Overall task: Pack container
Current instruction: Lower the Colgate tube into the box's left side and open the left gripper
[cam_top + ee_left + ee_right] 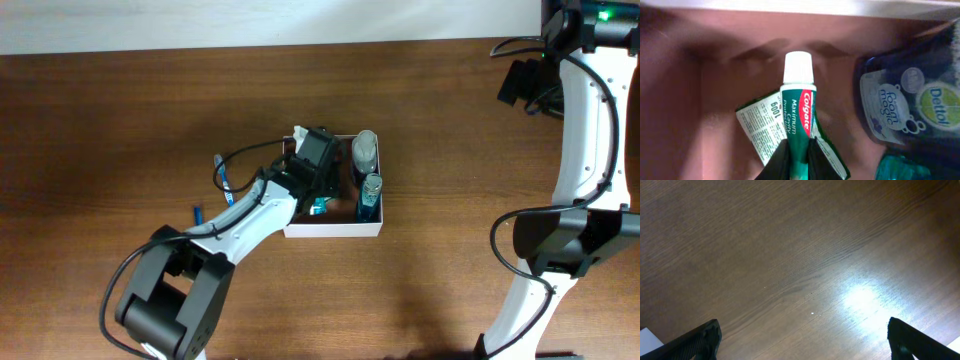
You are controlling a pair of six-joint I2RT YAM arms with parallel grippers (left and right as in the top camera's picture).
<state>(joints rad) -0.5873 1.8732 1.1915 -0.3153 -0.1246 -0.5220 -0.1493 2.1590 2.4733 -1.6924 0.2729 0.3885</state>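
Note:
The container [335, 229] is a square white-walled box with a reddish-brown floor [700, 100], standing mid-table. My left gripper [799, 152] reaches into it and is shut on the tail of a green Colgate toothpaste tube [799, 102] with a white cap. The tube lies over a green-white packet [757, 127] on the container floor. In the overhead view the left gripper [316, 192] sits over the box's left half. My right gripper [802, 332] hangs open over bare wood, far from the box, with nothing between its fingers [705, 339].
Inside the container, on its right side, stand a dark blue Dettol foam bottle [900, 105] and a teal bottle [900, 170]. Left of the box, a blue toothbrush [222, 178] and another small blue item [197, 213] lie on the wooden table. The right arm [585, 120] rises along the right edge.

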